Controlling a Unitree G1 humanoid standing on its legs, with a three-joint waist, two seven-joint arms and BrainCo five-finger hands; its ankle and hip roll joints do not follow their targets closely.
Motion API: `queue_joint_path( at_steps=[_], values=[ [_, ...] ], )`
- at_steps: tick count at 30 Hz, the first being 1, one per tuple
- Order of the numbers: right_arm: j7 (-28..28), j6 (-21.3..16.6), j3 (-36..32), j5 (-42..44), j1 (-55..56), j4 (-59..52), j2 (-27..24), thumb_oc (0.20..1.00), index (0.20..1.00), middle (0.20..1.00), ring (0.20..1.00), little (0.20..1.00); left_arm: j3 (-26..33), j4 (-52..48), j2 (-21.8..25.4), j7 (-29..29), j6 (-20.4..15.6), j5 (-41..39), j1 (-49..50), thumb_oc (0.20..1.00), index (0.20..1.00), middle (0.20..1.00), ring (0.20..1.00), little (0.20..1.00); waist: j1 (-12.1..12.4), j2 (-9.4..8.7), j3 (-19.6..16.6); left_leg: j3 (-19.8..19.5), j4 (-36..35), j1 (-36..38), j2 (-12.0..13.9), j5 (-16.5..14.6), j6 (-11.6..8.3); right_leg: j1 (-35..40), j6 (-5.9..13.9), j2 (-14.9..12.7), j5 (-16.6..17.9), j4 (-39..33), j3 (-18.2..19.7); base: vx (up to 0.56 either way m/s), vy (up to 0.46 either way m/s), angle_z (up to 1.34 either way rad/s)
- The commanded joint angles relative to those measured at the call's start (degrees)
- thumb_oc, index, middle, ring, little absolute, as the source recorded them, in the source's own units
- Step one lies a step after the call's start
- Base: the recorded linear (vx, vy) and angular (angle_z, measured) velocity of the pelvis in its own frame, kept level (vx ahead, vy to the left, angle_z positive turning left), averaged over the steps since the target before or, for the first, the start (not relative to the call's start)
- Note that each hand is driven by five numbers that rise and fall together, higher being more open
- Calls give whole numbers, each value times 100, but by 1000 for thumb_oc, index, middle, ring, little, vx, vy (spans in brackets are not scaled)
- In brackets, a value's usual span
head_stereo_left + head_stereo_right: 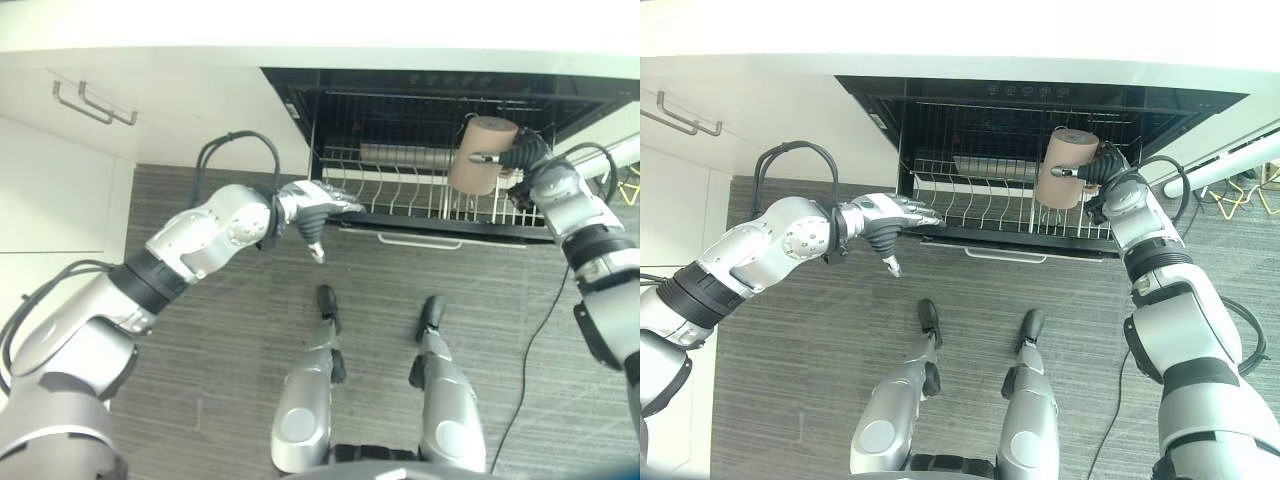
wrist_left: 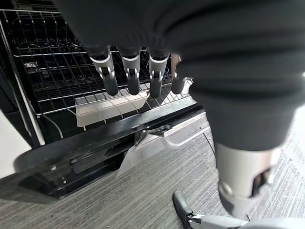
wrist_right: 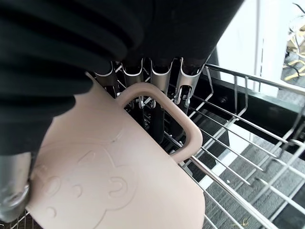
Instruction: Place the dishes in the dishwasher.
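A pinkish-beige mug (image 1: 481,153) hangs over the right part of the pulled-out wire rack (image 1: 400,196) of the open dishwasher. My right hand (image 1: 526,157) is shut on it: in the right wrist view the fingers (image 3: 156,90) pass through the mug's handle (image 3: 183,127) and the thumb presses its side. The mug (image 1: 1069,167) is tilted and held clear above the wires. My left hand (image 1: 318,206) rests at the rack's front left corner, fingers (image 2: 132,75) straight and relaxed over the rack's edge, holding nothing.
A flat, pale beige item (image 1: 405,155) lies at the back of the rack. A white pull handle (image 1: 420,241) runs under the rack front. White cabinet doors with bar handles (image 1: 93,104) stand at the left. Grey striped floor (image 1: 200,330) spreads below.
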Motion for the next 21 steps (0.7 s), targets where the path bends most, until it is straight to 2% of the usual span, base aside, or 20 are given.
queue_joint_path(
  at_steps=[1,4,5,7,11,14,19,21],
  values=[
    [-181,-73,283,-14,-696,155,-223,200,200,200,200,200,79,-326,100,141,-93,-209,-278,1000,1000,1000,1000,1000,199,5,-107,-139,858,-430,64,-451,-171,-622,177,-236,-73,714,7,-35,-24,1],
    [-196,49,357,41,-880,226,-257,200,200,200,200,200,57,-352,144,195,-138,-205,-248,1000,1000,1000,1000,1000,233,21,-107,-137,832,-458,73,-425,-189,-641,188,-246,-52,692,-25,-49,-24,0],
    [-226,113,377,112,-920,273,-261,1000,1000,1000,1000,1000,32,-387,148,250,-113,-189,-229,1000,1000,1000,1000,1000,239,38,-107,-128,808,-459,83,-417,-199,-640,191,-254,-48,674,-46,-36,0,1],
    [-240,90,356,72,-907,273,-269,1000,1000,1000,1000,1000,31,-416,154,295,-98,-162,-183,1000,1000,1000,1000,1000,238,45,-107,-107,794,-459,93,-411,-204,-643,200,-263,-45,669,-64,-40,2,2],
    [-774,76,324,-144,-859,339,-221,1000,1000,1000,1000,1000,-44,-362,56,488,-41,-83,-109,1000,1000,1000,1000,1000,204,75,-107,-50,802,-438,121,-418,-220,-629,208,-292,-24,642,-75,-19,4,0],
    [-954,57,288,-237,-844,332,-237,1000,1000,1000,1000,1000,-64,-352,29,564,-11,-63,-60,1000,1000,1000,1000,1000,191,95,-107,-39,793,-434,123,-419,-229,-630,213,-304,-18,631,-73,0,0,0],
    [-1034,11,274,-118,-842,274,-278,1000,1000,1000,1000,1000,-104,-314,34,672,-31,-22,6,1000,1000,1000,1000,1000,177,112,-107,-14,775,-421,126,-414,-242,-630,221,-317,-9,617,-79,0,0,0],
    [-1167,-66,256,232,-819,259,-273,1000,1000,1000,1000,1000,-121,-294,3,732,-18,17,47,1000,1000,1000,1000,1000,170,121,-107,-3,769,-412,128,-414,-239,-634,215,-323,-10,621,-73,0,0,0]
  ],
)
